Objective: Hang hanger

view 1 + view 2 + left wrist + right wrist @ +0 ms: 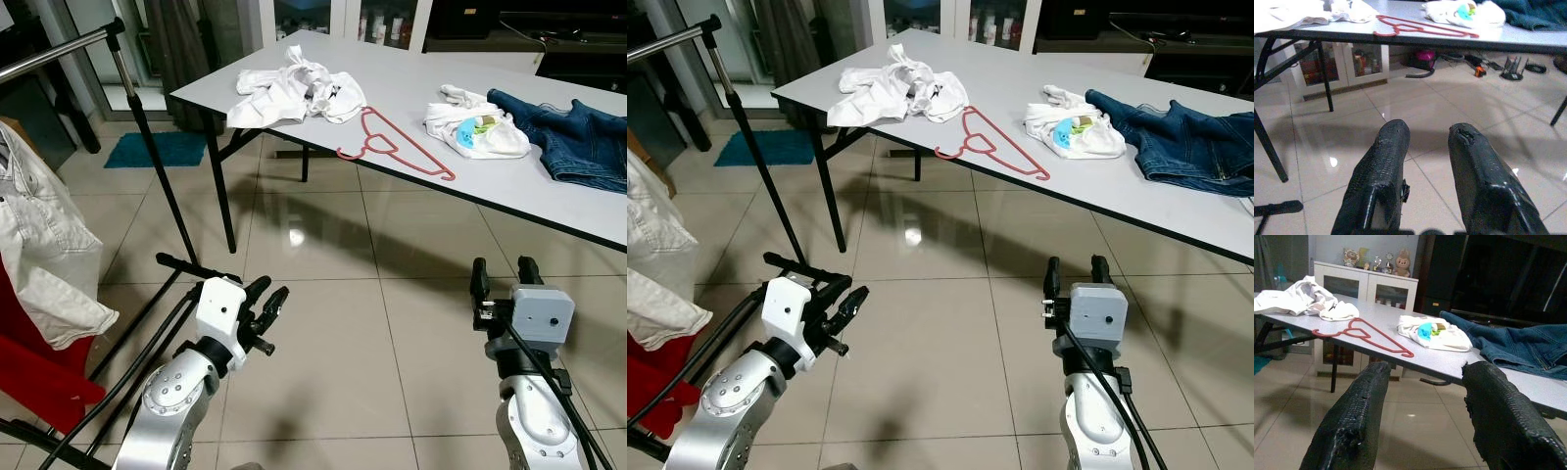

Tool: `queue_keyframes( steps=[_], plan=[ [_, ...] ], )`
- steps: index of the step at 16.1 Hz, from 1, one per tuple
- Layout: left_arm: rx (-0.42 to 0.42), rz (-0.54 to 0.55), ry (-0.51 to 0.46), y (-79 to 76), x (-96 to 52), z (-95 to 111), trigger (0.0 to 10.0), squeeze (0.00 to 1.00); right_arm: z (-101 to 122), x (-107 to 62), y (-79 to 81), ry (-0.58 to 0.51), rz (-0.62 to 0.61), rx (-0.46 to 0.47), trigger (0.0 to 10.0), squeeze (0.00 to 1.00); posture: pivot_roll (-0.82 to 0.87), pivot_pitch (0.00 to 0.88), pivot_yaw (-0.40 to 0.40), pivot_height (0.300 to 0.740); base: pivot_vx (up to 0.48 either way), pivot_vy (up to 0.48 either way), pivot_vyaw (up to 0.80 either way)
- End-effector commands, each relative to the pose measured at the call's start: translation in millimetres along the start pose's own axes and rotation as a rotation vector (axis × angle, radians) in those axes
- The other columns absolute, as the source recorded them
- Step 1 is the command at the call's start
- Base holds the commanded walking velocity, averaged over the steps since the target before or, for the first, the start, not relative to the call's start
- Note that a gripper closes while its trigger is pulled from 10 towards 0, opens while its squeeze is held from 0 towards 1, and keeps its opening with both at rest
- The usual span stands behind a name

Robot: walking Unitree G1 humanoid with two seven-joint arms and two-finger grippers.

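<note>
Table [549, 201]: ahead of both grippers, above them
Rack [147, 137]: just beside the left gripper
Hanger [392, 147]: flat on the table edge, well ahead of the grippers
Left gripper [270, 302]: fingers spread, holding nothing
Right gripper [504, 274]: fingers spread, holding nothing

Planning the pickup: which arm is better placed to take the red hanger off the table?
Probably the right. The right gripper is open, pointing at the table edge with the red hanger just ahead. The left gripper, also open, sits low by the rack base, farther from it.
</note>
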State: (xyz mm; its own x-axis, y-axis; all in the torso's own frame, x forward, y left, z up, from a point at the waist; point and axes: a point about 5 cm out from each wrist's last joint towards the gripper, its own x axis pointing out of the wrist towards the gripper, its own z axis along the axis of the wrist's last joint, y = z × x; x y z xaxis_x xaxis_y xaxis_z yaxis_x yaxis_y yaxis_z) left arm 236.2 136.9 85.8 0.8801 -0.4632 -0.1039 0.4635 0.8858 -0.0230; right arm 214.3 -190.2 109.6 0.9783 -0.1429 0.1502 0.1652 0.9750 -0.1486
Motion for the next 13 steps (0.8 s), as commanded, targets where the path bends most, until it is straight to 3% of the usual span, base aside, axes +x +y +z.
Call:
queue_keyframes(
  steps=[1, 5, 7, 9, 10, 11, 12, 13],
  plan=[
    [-0.008, 0.015, -0.016, 2.0, 0.7, 5.1, 10.0, 0.00, 2.9, -0.6, 0.0, 0.000, 0.003, 0.000, 10.0, 0.00, 0.00, 0.000, 0.044, 0.723, 0.000, 0.000, 0.00],
    [-0.010, 0.026, -0.054, 1.1, 6.0, 10.3, 10.0, 0.00, 3.9, 2.2, 4.2, -0.001, 0.052, 0.034, 10.0, 0.00, 0.00, 0.000, 0.039, 0.723, 0.000, 0.000, 0.00],
    [0.008, 0.016, -0.073, -1.1, 7.4, 13.3, 10.0, 0.00, -1.9, -2.3, 20.3, 0.055, 0.223, 0.098, 10.0, 0.00, 0.00, 0.000, 0.039, 0.723, 0.000, 0.000, 0.00],
    [0.031, 0.001, -0.081, -3.2, 8.8, 14.8, 10.0, 0.00, -6.0, -16.2, 20.5, 0.086, 0.286, 0.081, 10.0, 0.00, 0.00, 0.000, 0.038, 0.723, 0.000, 0.000, 0.00],
    [0.034, 0.001, -0.083, -3.2, 9.3, 15.5, 10.0, 0.00, -6.7, -20.8, 16.7, 0.090, 0.280, 0.074, 7.5, 0.00, 0.00, 0.000, 0.035, 0.723, 0.000, 0.000, 0.00],
    [0.033, 0.001, -0.085, -2.9, 9.6, 16.0, 10.0, 0.00, -7.1, -23.7, 14.5, 0.093, 0.277, 0.066, 6.1, 0.00, 0.00, 0.000, 0.035, 0.723, 0.000, 0.000, 0.00],
    [0.034, 0.003, -0.089, -2.4, 10.5, 16.8, 10.0, 0.00, -7.4, -30.8, 8.0, 0.098, 0.262, 0.052, 2.4, 0.00, -0.01, 0.000, 0.036, 0.723, 0.000, 0.000, 0.00],
    [0.034, 0.002, -0.092, -2.5, 11.3, 17.0, 10.0, 0.00, -5.6, -36.5, 2.3, 0.096, 0.245, 0.045, 0.0, 0.00, -0.02, 0.000, 0.038, 0.723, 0.000, 0.000, 0.00]
  ],
)
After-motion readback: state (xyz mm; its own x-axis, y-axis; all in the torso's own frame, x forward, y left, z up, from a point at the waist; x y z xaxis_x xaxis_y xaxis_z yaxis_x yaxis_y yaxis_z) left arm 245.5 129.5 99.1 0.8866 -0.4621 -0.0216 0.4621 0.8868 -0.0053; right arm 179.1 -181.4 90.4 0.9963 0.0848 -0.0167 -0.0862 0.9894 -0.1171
